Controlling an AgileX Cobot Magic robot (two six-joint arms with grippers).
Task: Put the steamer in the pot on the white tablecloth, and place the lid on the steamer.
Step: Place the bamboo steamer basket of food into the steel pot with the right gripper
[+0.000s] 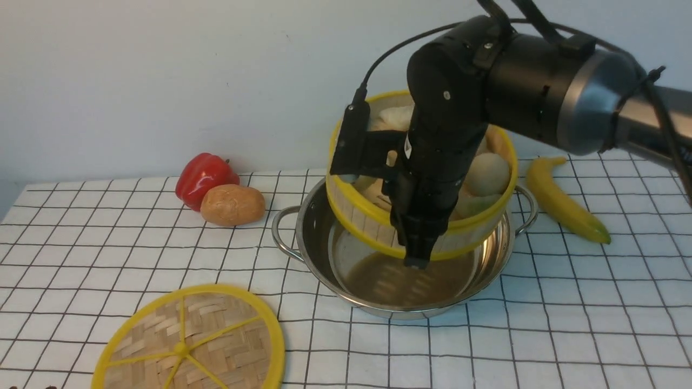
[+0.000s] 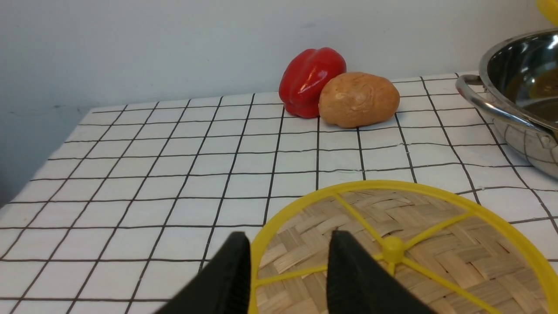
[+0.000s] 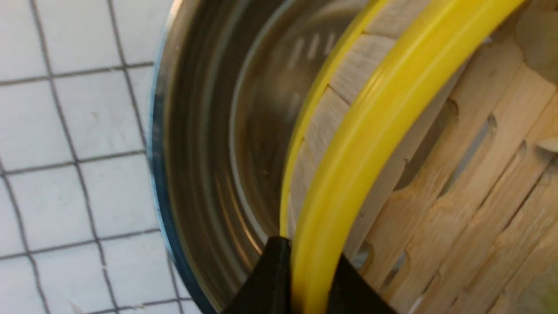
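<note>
The right claw [image 3: 310,272] is closed on the yellow-rimmed wall of the round bamboo steamer [image 1: 346,208], one finger inside the wall and one outside. Pale dumplings and buns [image 1: 487,174] sit on its slatted floor. The claw holds the steamer tilted above the wide, shallow, shiny stainless-steel pot [image 1: 400,281], over its middle and far part, with the near part of the pot's inside showing. The pot stands on the white tablecloth with a thin black grid [image 1: 519,346], its two loop handles pointing left and right.

The flat round woven-bamboo lid [image 1: 227,346], with a yellow rim, yellow spokes and a centre knob [image 1: 181,348], lies on the cloth at the near left, apart from the pot. The left claw [image 2: 290,237] stands partly open and empty, its two dark fingertips apart in front of the lid in the left wrist view.

At the far left, a shiny red bell pepper [image 1: 203,178] lies against a brown, oval, potato-like item [image 1: 233,205], both left of the pot. A curved yellow banana [image 1: 565,202] with a greenish tip lies just beside the pot's right handle.
</note>
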